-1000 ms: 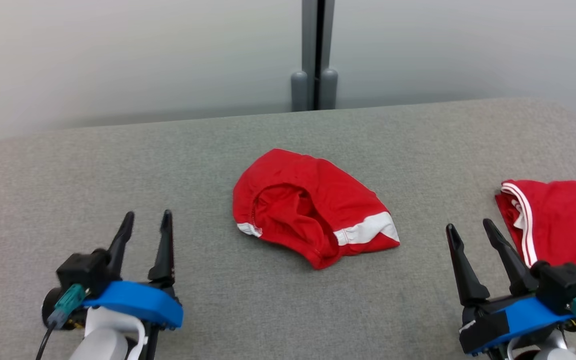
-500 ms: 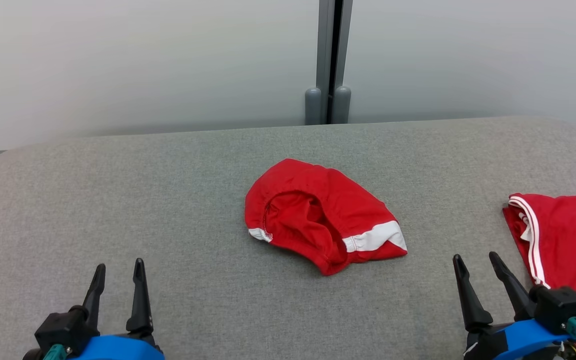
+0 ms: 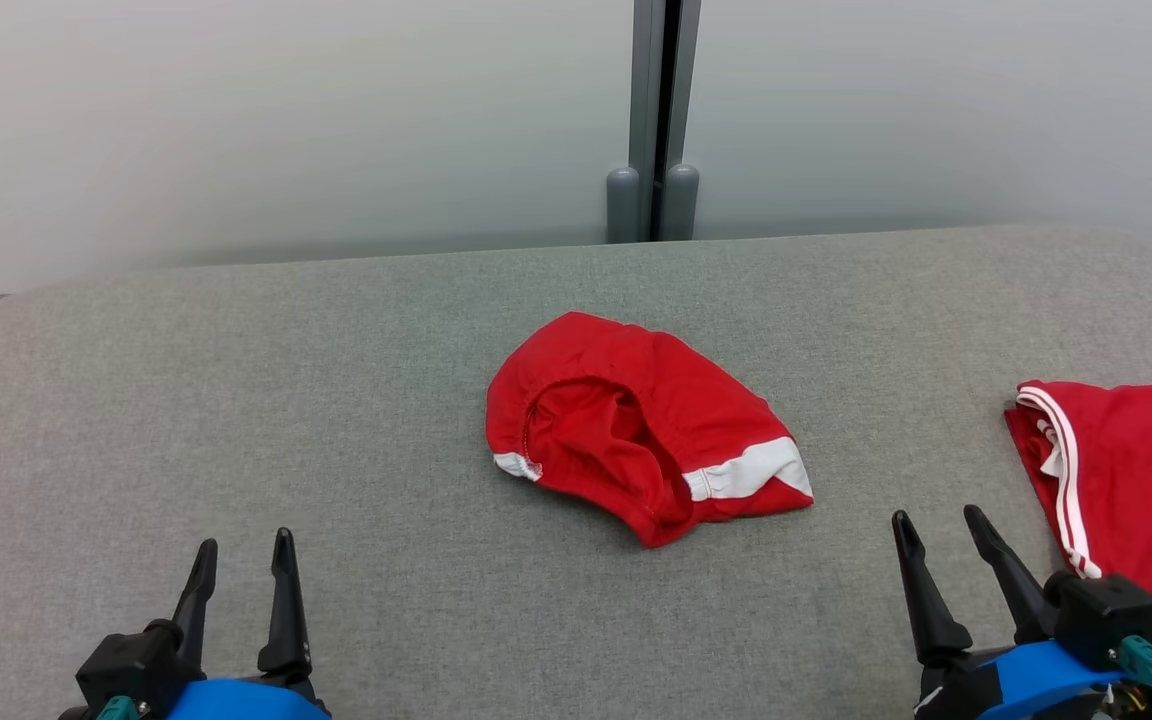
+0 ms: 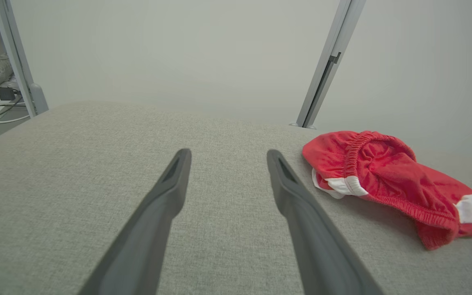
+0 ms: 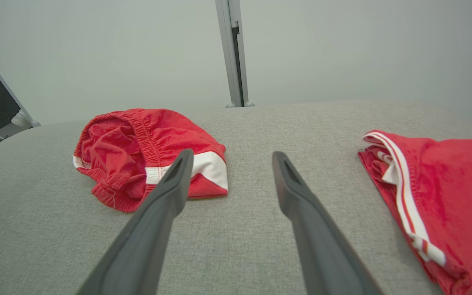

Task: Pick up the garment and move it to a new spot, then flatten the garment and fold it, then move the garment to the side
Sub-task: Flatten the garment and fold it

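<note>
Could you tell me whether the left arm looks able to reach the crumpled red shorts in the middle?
Probably yes: the left gripper is open, and just bare grey cushion lies between it and the crumpled red shorts.

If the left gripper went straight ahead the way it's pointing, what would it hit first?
Nothing close: the left gripper points over bare grey cushion, with the crumpled red garment off to its right. Whether it would graze the cushion is unclear.
</note>
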Available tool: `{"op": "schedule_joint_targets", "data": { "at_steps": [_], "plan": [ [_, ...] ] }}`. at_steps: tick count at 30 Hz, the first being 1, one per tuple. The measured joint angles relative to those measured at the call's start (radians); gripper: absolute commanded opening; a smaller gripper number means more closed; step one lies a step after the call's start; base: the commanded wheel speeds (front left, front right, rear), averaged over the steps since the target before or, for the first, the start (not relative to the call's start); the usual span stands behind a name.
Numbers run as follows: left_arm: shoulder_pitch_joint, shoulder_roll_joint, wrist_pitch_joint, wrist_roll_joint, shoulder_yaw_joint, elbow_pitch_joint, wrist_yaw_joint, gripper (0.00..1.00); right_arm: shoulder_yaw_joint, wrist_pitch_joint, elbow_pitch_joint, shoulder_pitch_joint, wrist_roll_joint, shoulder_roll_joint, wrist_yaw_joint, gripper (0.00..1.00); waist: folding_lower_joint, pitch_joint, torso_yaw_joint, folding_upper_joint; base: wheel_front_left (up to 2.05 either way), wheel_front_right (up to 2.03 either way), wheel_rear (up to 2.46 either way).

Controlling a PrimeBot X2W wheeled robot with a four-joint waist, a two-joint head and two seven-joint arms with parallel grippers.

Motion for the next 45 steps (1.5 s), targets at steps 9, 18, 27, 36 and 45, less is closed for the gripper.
{"op": "schedule_joint_targets", "data": {
  "at_steps": [9, 18, 27, 36, 45],
  "plan": [
    [-0.068, 0.002, 0.052, 0.021, -0.057, -0.045, -0.024, 1.00, 0.001, 0.001, -0.005, -0.005, 0.000, -0.001, 0.000, 1.00, 0.0001, 0.019, 0.002, 0.0000, 0.00, 0.00, 0.00],
    [-0.299, -0.093, 0.268, -0.003, -0.228, -0.057, -0.159, 1.00, 0.032, 0.002, -0.016, -0.049, 0.004, -0.003, 0.000, 1.00, 0.0002, 0.088, -0.042, 0.0000, 0.00, 0.00, 0.00],
    [-0.440, -0.189, 0.515, -0.074, -0.344, 0.123, -0.170, 1.00, 0.097, -0.013, 0.005, -0.116, 0.015, 0.001, 0.000, 1.00, 0.0003, 0.171, -0.140, 0.0000, 0.00, 0.00, 0.00],
    [-0.479, -0.201, 0.571, -0.109, -0.325, 0.241, -0.127, 1.00, 0.123, -0.051, 0.052, -0.144, 0.031, 0.006, 0.000, 1.00, 0.0003, 0.200, -0.208, 0.0000, 0.00, 0.00, 0.00],
    [-0.518, -0.208, 0.569, -0.129, -0.336, 0.302, -0.152, 1.00, 0.134, -0.067, 0.080, -0.148, 0.039, 0.010, 0.000, 1.00, 0.0002, 0.189, -0.228, 0.0000, 0.00, 0.00, 0.00]
  ]
}}
